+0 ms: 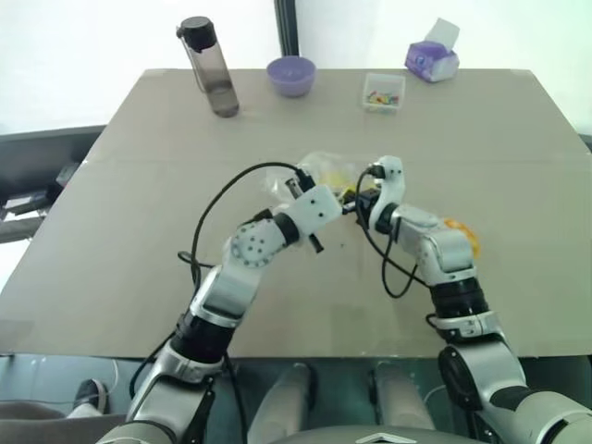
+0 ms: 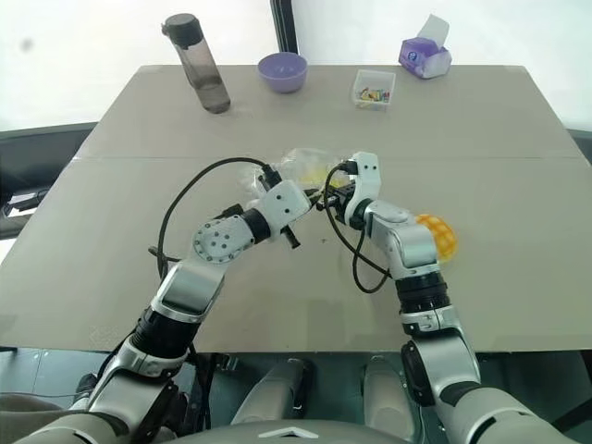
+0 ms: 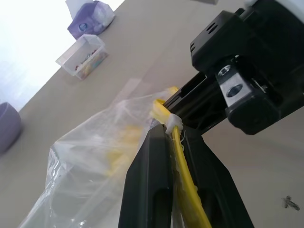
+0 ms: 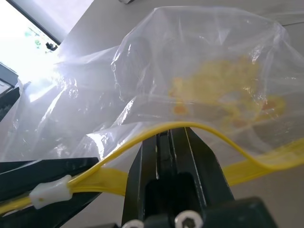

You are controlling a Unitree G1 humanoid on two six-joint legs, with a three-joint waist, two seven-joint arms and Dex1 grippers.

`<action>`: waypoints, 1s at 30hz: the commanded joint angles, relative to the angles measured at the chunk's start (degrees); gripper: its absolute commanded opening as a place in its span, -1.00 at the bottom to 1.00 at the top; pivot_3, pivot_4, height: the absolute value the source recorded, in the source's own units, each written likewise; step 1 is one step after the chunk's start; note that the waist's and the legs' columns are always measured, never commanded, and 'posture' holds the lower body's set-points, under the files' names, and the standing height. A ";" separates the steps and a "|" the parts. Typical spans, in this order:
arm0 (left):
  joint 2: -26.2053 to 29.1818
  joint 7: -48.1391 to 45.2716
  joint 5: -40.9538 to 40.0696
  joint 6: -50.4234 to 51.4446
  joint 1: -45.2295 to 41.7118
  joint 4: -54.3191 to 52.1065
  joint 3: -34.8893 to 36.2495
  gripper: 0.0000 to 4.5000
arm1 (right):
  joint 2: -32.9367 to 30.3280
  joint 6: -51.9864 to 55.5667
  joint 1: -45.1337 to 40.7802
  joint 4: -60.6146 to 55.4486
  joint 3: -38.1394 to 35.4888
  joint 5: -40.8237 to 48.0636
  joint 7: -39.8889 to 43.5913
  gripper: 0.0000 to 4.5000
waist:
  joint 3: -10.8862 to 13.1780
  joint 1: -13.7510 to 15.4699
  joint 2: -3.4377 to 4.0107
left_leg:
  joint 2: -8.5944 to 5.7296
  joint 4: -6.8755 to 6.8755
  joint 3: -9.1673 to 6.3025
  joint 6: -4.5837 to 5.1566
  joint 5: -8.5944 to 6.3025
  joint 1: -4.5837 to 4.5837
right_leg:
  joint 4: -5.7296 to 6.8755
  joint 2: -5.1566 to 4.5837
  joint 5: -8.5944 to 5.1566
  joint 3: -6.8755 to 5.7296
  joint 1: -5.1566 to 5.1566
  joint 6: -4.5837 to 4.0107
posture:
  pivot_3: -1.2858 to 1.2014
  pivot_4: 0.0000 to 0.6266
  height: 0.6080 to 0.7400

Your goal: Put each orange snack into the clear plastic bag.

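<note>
The right gripper rises from the bottom edge with its two black jaws pressed together on the yellow zip strip of the clear plastic bag. The strip arches over the jaw tips and runs off to both sides; a small white slider sits on it toward one end, against a dark part of the left gripper. Beyond the strip the crinkled film billows upward, with a blurred yellow-orange patch seen through it. Tan desk lies behind, under bright window glare.
</note>
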 commanded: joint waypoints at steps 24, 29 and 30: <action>8.91 -0.49 0.21 -17.89 -0.08 7.32 4.39 -0.88 | -14.27 -45.72 -3.15 20.26 13.77 -35.91 -19.21 0.71 | 0.00 0.17 0.00 | -0.02 0.00 0.03 -0.01 0.01 0.02 | -0.01 0.01 0.00 0.00 0.01 0.00 | 0.03 -0.52 0.99; 8.61 2.21 2.64 -19.84 -2.15 10.25 4.46 -0.88 | -15.14 -41.92 -1.31 14.05 14.22 -39.52 -19.54 0.97 | 0.00 0.22 0.00 | -0.02 0.00 0.03 -0.01 0.01 0.01 | -0.01 0.00 0.00 0.00 0.01 0.00 | 0.03 -0.52 0.99; 8.57 2.64 3.10 -20.24 -2.52 10.90 4.37 -0.88 | -15.08 -40.74 -0.76 12.53 14.24 -40.01 -19.12 0.97 | 0.00 0.19 0.00 | -0.02 0.00 0.02 -0.01 0.01 0.01 | -0.01 0.01 0.00 0.00 0.01 0.00 | 0.03 -0.52 0.99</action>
